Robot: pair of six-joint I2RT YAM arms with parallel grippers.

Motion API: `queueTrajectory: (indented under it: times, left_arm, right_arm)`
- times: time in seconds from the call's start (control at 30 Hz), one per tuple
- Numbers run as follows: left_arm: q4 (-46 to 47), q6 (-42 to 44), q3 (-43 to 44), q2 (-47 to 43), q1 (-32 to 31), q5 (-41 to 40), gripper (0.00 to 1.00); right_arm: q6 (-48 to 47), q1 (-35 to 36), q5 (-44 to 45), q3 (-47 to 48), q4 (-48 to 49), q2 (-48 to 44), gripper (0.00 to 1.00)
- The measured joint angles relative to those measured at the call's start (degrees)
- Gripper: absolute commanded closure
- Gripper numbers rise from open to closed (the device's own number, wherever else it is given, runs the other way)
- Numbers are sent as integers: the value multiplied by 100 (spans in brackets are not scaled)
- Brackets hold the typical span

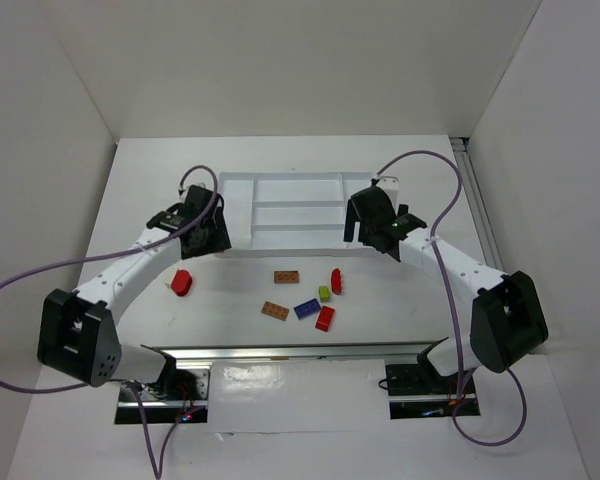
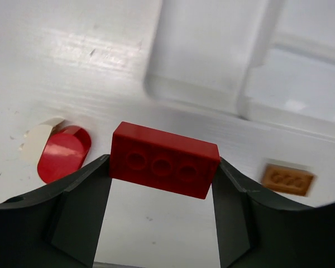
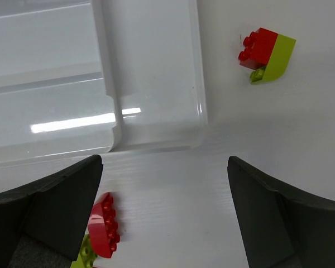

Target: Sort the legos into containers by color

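The left pincer (image 2: 161, 170) was pinching a red brick (image 2: 164, 159) by its two short ends, one finger on each side. Only the left wrist view showed this; from the top, the brick was hidden under the arm. The brick sat just in front of a near corner of the white tray (image 2: 212, 61), not inside it. Whether it touched the tabletop (image 2: 72, 56) could not be told. That same view showed a round red piece (image 2: 64, 153) lying on the tabletop with a cream bit (image 2: 36, 139) peeking out beside it. The cream bit could not be seen from the top.

The right pincer (image 3: 163, 167) was spread wide with nothing in it, near the tray's other near corner. Its wrist view showed a red and lime pair (image 3: 266, 53) stuck together past the tray's side, which the top view did not show.

From the top, a blue-purple brick (image 1: 306, 309), a brown-orange brick (image 1: 286, 276) and a lime brick (image 1: 324, 293) lay loose in front of the tray
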Motion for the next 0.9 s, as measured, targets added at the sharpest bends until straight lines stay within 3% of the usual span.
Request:
queueTrajectory:
  times: [0.13,0.37,0.43,0.5,0.83,0.87,0.9]
  left_arm:
    - [-111,114,942,90,-2,339,36]
    - [103,120,3565,2398,33,704,32]
    - [85,120,3880,2876,68,717,30]
    - [17,116,4050,3279,129,723,25]
    - [-313,-79,4083,3569,323,538,25]
    - [-341,-144,4083,3569,339,498,22]
    - [-358,-195,4083,3569,352,461,8]
  right_arm:
    - [-68,-160,9,9,-2,2,0]
    - [-57,-258,7,46,-2,-24,0]
    - [-48,-280,7,46,-2,-79,0]
    - [-39,-286,9,44,-4,-177,0]
    - [-42,-354,39,17,-20,-411,0]
    - [-44,-354,31,13,-22,-409,0]
    - [-59,-354,20,9,-20,-409,0]
